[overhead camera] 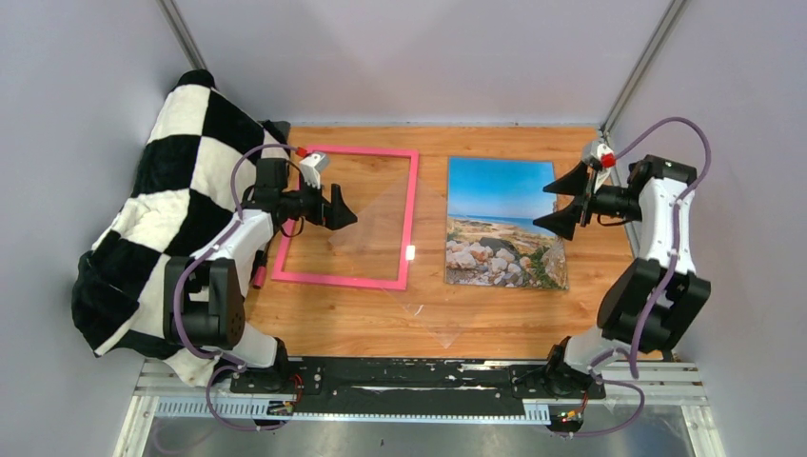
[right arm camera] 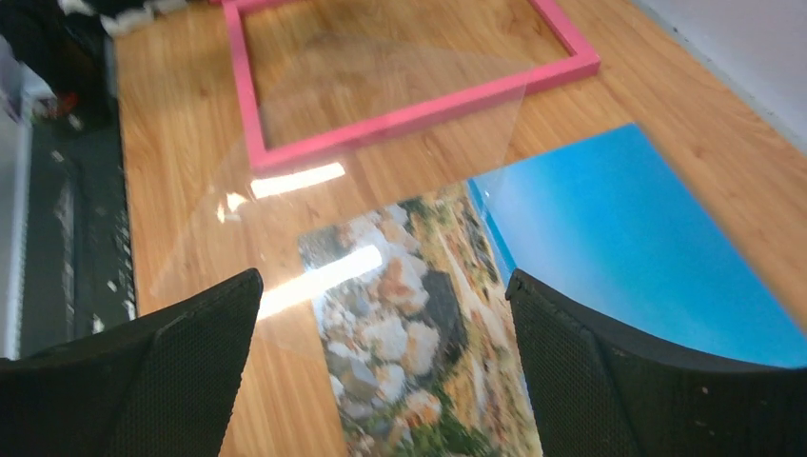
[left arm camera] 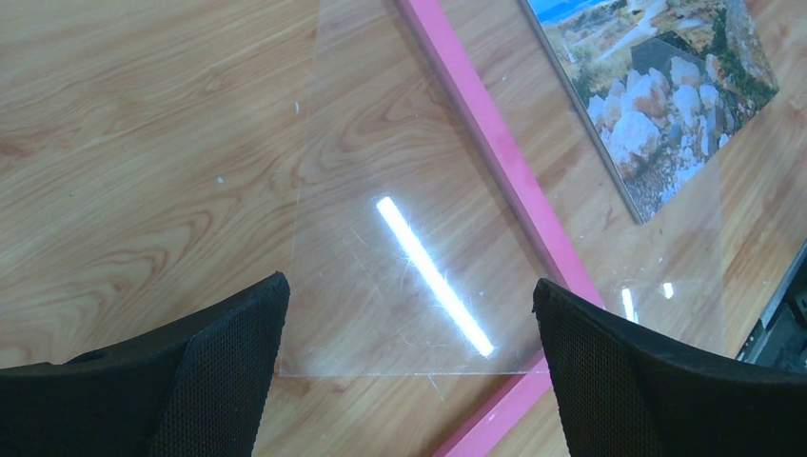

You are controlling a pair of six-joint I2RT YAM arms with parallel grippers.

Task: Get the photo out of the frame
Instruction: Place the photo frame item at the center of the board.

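At the left edge of the table (overhead camera: 314, 319) a black and white checked cloth (overhead camera: 162, 219) is hanging over something that I cannot see. Just beside it the left arm is reaching toward the middle. The left gripper (overhead camera: 344, 207) is hovering above the left part of the frame (overhead camera: 333, 279), and its fingers are standing wide apart and holding nothing.

The frame is lying flat in the left half of the table, nearer to the far edge. The bare wood is showing inside its pink border. A clear plastic sheet (overhead camera: 428, 300) is lying at an angle on top. It is crossing the right bar of the frame and reaching toward the near edge, and the ceiling light is reflecting on it. In the wrist views this sheet is also covering the near left corner of the photo (overhead camera: 500, 205).

The photo is lying flat on the wood in the right half of the table, just beside the frame and outside it. Its blue sky is pointing to the far edge and its pale stones to the near edge.

At the right edge of the photo the right gripper (overhead camera: 560, 202) is hanging above the table. Its fingers are spread wide and grasping nothing.
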